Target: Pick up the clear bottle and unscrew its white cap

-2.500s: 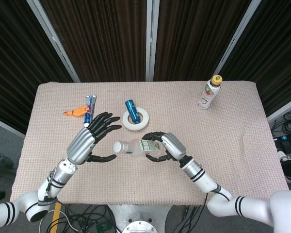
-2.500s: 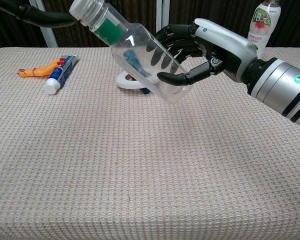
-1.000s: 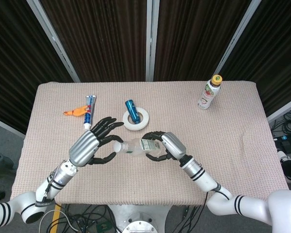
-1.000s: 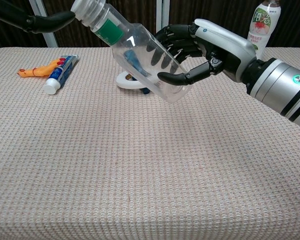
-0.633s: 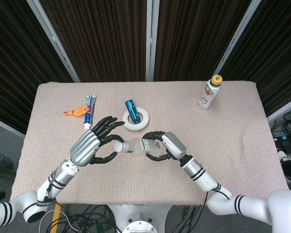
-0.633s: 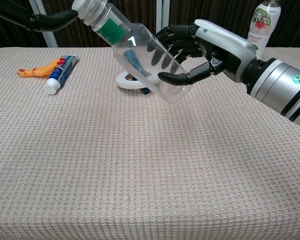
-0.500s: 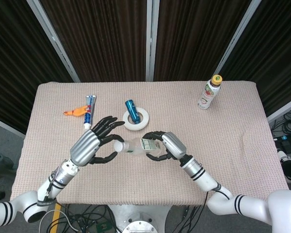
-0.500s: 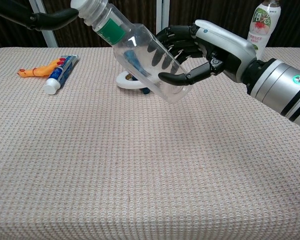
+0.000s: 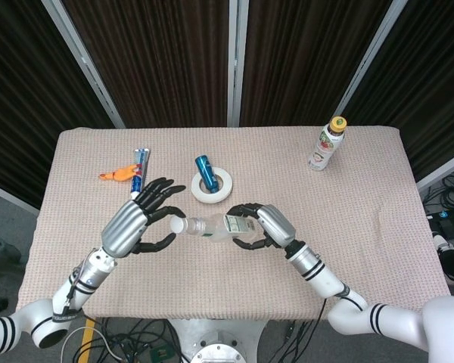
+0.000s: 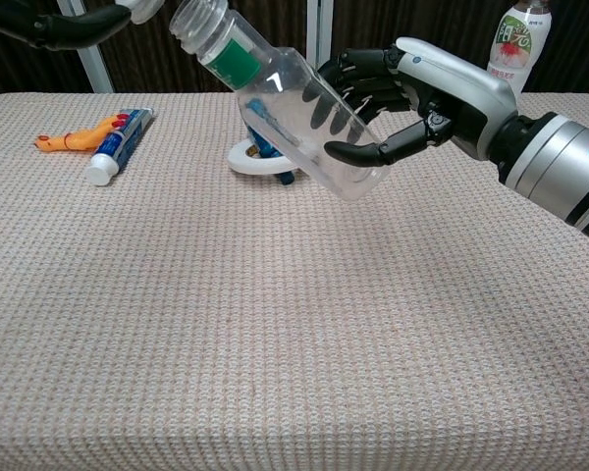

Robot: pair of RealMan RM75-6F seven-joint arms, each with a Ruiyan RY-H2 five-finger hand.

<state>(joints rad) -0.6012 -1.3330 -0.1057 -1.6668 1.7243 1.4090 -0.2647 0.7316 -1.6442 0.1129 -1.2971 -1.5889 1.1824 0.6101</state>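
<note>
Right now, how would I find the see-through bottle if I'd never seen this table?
Look above the middle of the cloth-covered table, where the right hand holds the clear bottle tilted in the air. Unlike the yellow-capped drink bottle standing at the far corner, it is empty-looking, with a green band at its neck.

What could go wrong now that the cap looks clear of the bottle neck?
1. The left hand seems to hold the white cap only at its fingertips, so a small slip could drop it onto the table, where it might roll.
2. The right hand grips the clear bottle low on its body, tilted in the air; it could pivot or slide out if the grip loosens.
</note>
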